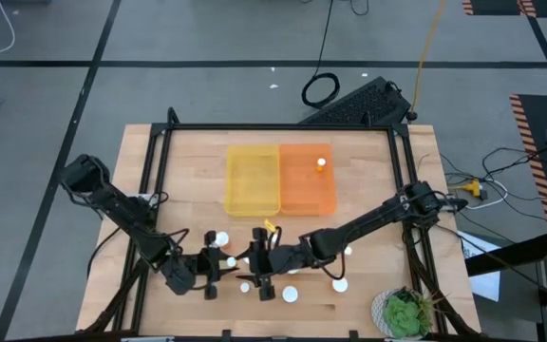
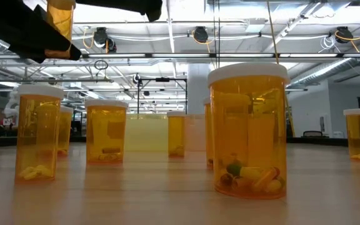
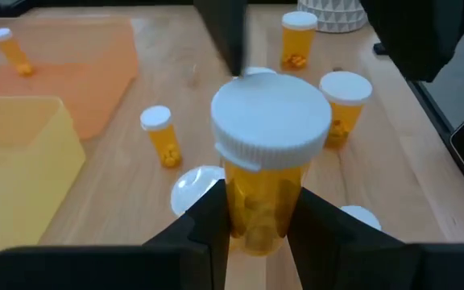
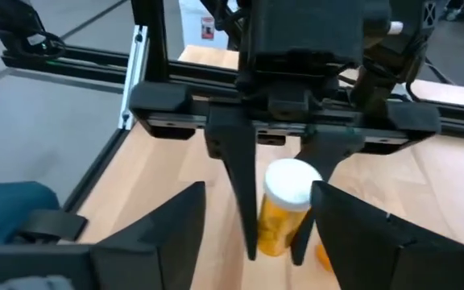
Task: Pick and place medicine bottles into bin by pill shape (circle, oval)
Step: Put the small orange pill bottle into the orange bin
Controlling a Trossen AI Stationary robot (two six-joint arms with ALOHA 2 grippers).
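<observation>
Two dark arms meet low at the near edge of the wooden tabletop (image 1: 368,171). The left end effector (image 3: 258,211) is clamped on an amber medicine bottle (image 3: 266,161) with a white cap, held upright above the wood. The right end effector (image 4: 252,211) faces it with fingers partly open around the bottle, not yet closed on it. Other medicine bottles (image 2: 39,132) stand scattered nearby. Farther back sit a yellow bin (image 1: 252,178) and an orange bin (image 1: 304,185), touching side by side; one bottle already lies in the orange one. To do this step well, I think the left arm should keep the bottle still, and release once the right gripper has grasped it.
</observation>
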